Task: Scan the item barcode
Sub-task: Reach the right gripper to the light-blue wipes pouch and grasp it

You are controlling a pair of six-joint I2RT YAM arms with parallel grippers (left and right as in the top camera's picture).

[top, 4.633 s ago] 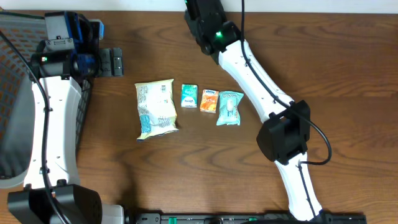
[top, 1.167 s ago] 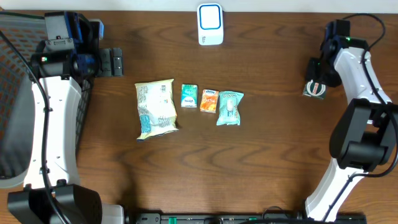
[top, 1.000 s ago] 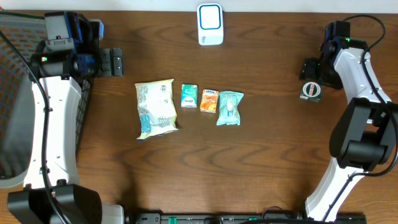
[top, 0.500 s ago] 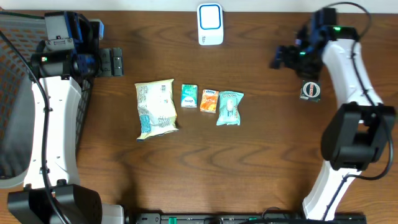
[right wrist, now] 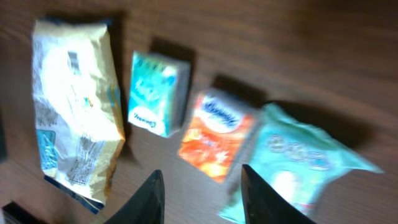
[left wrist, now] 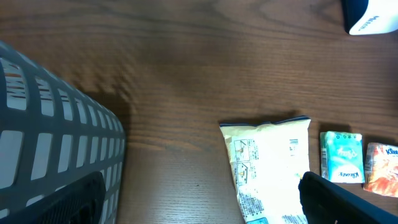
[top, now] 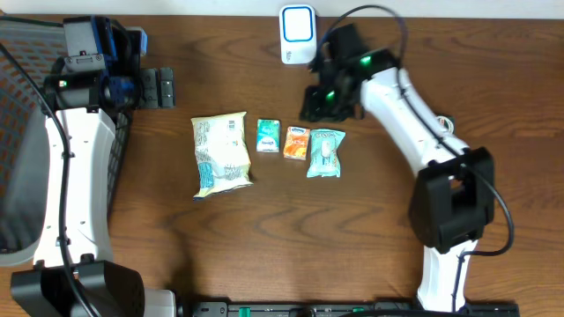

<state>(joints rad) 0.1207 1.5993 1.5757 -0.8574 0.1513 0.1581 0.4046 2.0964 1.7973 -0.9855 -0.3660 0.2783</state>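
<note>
The orange packet is seen just ahead of the right claw, which is set narrow and empty, with the packet's long axis slanted.

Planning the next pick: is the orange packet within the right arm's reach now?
Probably yes: the right gripper hovers near the orange packet, nothing covers it, though a green box and teal pouch flank it.

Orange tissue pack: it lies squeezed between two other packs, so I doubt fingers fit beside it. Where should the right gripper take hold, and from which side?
Come straight down on the orange tissue pack and pinch its two short ends. Those ends stand free, while its long sides are crowded by the green pack and the teal pouch. It lies flat, so probably only a top approach works.
</note>
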